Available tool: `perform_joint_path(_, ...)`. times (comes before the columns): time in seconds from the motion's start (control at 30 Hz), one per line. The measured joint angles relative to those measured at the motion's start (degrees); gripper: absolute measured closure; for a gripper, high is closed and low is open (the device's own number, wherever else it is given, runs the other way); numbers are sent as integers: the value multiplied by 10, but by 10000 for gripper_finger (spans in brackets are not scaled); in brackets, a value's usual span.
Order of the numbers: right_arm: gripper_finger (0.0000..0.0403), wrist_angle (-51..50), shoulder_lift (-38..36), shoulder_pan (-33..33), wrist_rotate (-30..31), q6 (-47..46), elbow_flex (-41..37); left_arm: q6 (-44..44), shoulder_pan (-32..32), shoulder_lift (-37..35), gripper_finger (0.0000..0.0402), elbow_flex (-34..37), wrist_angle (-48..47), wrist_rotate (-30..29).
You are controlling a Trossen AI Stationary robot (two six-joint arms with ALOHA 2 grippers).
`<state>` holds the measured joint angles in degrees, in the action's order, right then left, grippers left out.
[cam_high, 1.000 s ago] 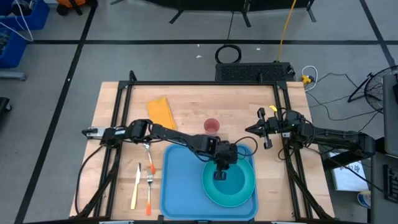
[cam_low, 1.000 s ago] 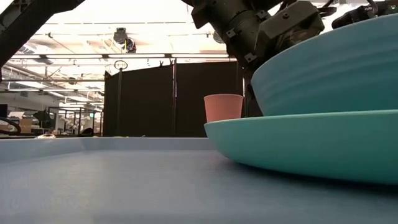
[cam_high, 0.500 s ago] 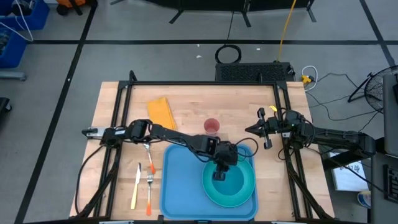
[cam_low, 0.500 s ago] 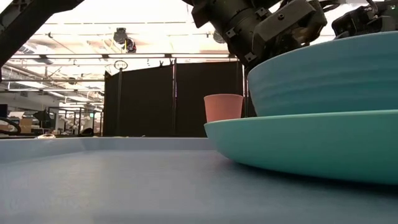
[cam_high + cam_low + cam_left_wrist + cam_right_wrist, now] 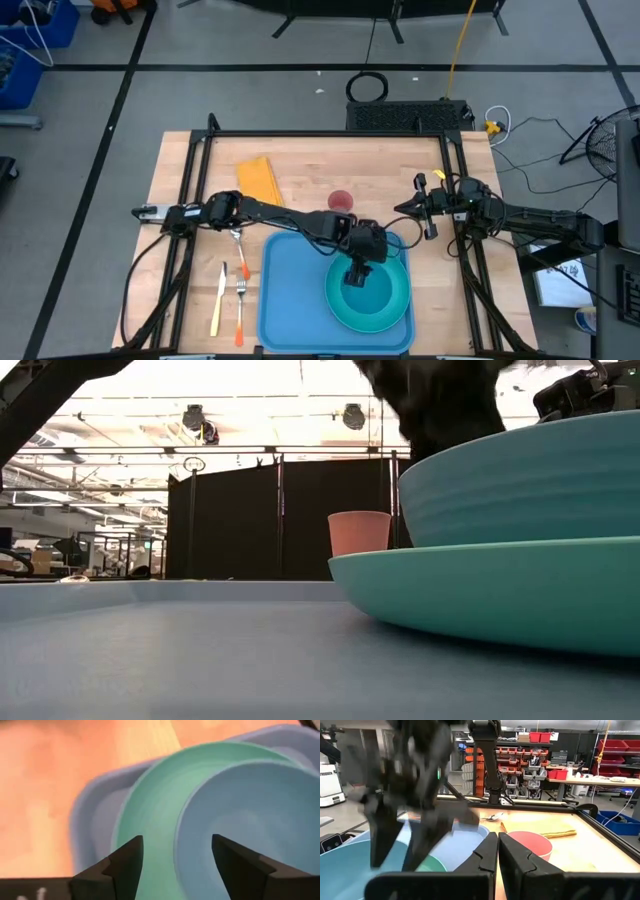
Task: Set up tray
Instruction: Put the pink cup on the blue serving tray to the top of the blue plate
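Observation:
The blue tray (image 5: 290,290) lies at the table's near edge. A turquoise plate (image 5: 340,312) rests flat on its right half, and a turquoise bowl (image 5: 530,480) stands level on that plate. My left gripper (image 5: 175,865) hangs open just above the bowl's far rim (image 5: 182,825), blurred and touching nothing. My right gripper (image 5: 498,855) is shut and empty, held level above the table's right side (image 5: 400,208). A pink cup (image 5: 340,201) stands on the wood beyond the tray.
A yellow cloth (image 5: 260,180) lies at the far left. A spoon (image 5: 238,245), a knife (image 5: 217,300) and an orange-handled fork (image 5: 241,305) lie on the wood left of the tray. Black frame rails run along both table sides.
My left gripper has opened, let go of the bowl's rim and risen, with a slight roll of the wrist. The bowl, tilted a second ago, now stands level on the plate.

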<state>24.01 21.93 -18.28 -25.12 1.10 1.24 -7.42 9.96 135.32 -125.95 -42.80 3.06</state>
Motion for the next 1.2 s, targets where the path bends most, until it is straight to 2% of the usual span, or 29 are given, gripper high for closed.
perform_joint_path(0.13, 394, 0, 0, 0, 0, 0, 0, -51, 9, -5, 157, -88, -146, -80)
perform_joint_path(0.17, 394, 0, 0, 0, -1, 0, 0, -58, 11, -16, 160, -90, -173, -106)
perform_joint_path(0.23, 394, -2, 0, 0, -2, 0, 0, -69, 13, -54, 174, -67, -201, -143)
perform_joint_path(0.4, 394, -8, 0, 0, -4, 0, 0, -65, -7, -181, 243, 17, -217, -136)
perform_joint_path(0.5, 394, -8, 0, 0, -4, 0, 0, -85, -31, -284, 299, 126, -153, -85)
perform_joint_path(0.67, 394, -8, 0, 0, -4, 2, 0, -78, -90, -479, 388, 383, 66, 9)
perform_joint_path(0.83, 394, -8, 0, 0, -4, 5, 0, -17, -136, -666, 395, 636, 216, 18)
perform_joint_path(1.0, 394, -8, 0, 0, -4, 6, 0, 26, -119, -864, 397, 851, 385, -35)
perform_joint_path(1.07, 394, -8, 0, 0, -4, 5, 0, 41, -119, -935, 399, 921, 434, -44)
perform_joint_path(1.2, 394, -8, 0, 0, -4, 1, 0, 86, -133, -1042, 399, 1012, 433, -79)
